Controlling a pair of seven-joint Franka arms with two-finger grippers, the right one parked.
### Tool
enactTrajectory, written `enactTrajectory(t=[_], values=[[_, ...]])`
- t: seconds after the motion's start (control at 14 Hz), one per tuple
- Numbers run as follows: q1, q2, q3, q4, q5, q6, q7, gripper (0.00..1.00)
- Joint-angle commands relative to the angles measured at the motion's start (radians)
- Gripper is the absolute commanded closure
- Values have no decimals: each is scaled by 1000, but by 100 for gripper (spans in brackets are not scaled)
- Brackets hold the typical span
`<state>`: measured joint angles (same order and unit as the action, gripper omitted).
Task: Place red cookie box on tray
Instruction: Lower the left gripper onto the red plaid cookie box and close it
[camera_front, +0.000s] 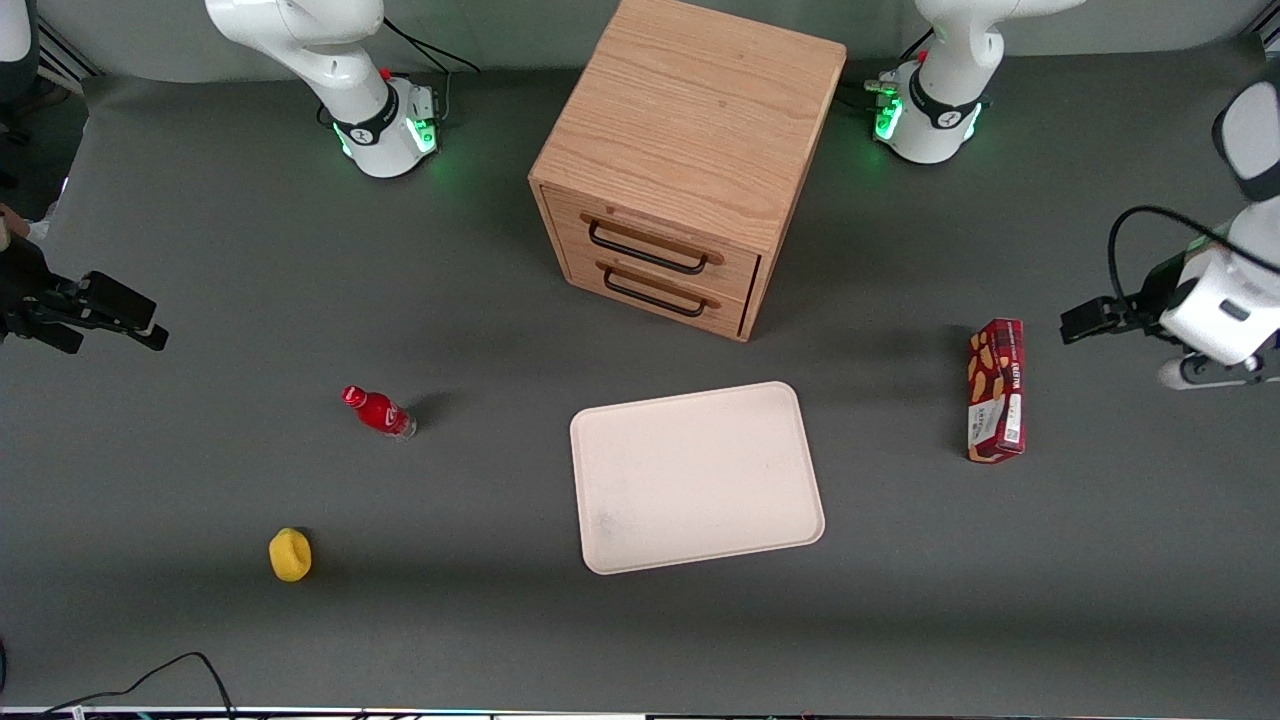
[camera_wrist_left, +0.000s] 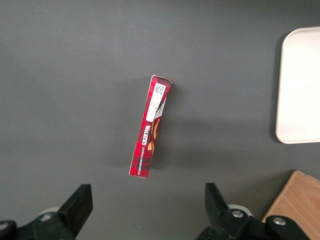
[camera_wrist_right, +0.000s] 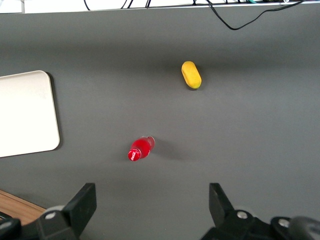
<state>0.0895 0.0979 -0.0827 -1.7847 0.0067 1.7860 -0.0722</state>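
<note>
The red cookie box (camera_front: 996, 390) (camera_wrist_left: 151, 127) lies on the grey table toward the working arm's end, resting on a narrow long side with its white label end nearer the front camera. The cream tray (camera_front: 697, 478) (camera_wrist_left: 300, 85) (camera_wrist_right: 25, 112) sits flat mid-table with nothing on it, in front of the drawer cabinet. My gripper (camera_front: 1077, 324) (camera_wrist_left: 147, 205) hangs high above the table, farther from the front camera than the box and well apart from it. Its fingers (camera_wrist_left: 80, 204) stand wide open with only bare table between them.
A wooden two-drawer cabinet (camera_front: 690, 150) (camera_wrist_left: 295, 200) stands farther from the front camera than the tray. Toward the parked arm's end stand a small red bottle (camera_front: 379, 411) (camera_wrist_right: 140, 148) and a yellow object (camera_front: 290, 554) (camera_wrist_right: 191, 74). A black cable (camera_front: 150, 675) lies at the table's near edge.
</note>
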Motion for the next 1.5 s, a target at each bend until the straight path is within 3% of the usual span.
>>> enactTrajectory(t=[0.0, 0.21, 0.36, 0.43, 0.5, 0.57, 0.64, 0.71, 0.79, 0.86, 0.93, 1.14, 1.21, 1.43], values=[[13, 144, 0, -16, 10, 148, 45, 0], [13, 171, -2, -143, 100, 310, 57, 0], [3, 207, -2, -195, 110, 409, 65, 0], [-2, 226, -2, -215, 125, 444, 71, 5], [-2, 227, -2, -241, 165, 469, 84, 28], [-4, 226, 0, -269, 220, 486, 98, 44], [1, 220, -2, -304, 277, 513, 100, 56], [-1, 215, -2, -346, 291, 557, 100, 56], [2, 215, -2, -361, 291, 584, 83, 62], [-4, 215, -3, -358, 289, 578, 71, 86], [-5, 217, -5, -358, 288, 584, 52, 100], [-24, 221, -9, -320, 279, 561, 13, 100], [-31, 224, -12, -259, 251, 480, 2, 100], [-135, 337, -26, 116, 70, 139, -68, 100]])
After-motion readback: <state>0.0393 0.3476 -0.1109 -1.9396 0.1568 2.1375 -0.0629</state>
